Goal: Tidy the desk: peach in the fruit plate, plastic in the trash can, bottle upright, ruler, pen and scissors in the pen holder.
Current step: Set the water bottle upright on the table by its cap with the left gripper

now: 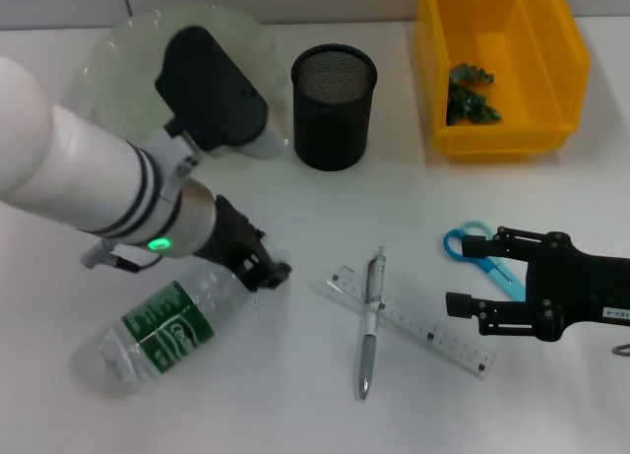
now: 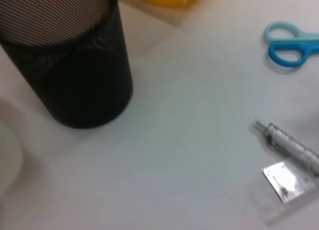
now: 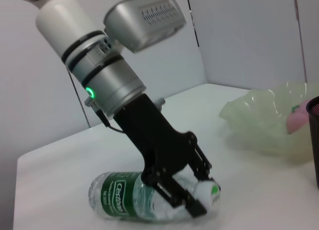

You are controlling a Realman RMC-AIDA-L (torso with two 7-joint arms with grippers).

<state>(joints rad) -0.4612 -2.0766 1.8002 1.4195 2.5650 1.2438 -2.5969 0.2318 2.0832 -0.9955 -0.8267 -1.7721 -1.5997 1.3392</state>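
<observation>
the yellow trash can [image 1: 512,65] sits at the back right with green plastic [image 1: 471,95] inside. the fruit plate [image 1: 118,50] is back left, beside the mesh pen holder [image 1: 333,104]. the bottle [image 1: 157,326] lies on its side, the left gripper [image 3: 197,197] clamped around its neck. the right gripper [image 1: 471,275] hangs spread open over the blue scissors [image 1: 477,249]. the ruler [image 1: 413,321] lies under the pen [image 1: 370,321].

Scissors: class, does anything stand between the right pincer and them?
Nothing visible does. The right pincer hangs open right at the blue scissors, its upper finger over the handles. The ruler and pen lie off to the side.
</observation>
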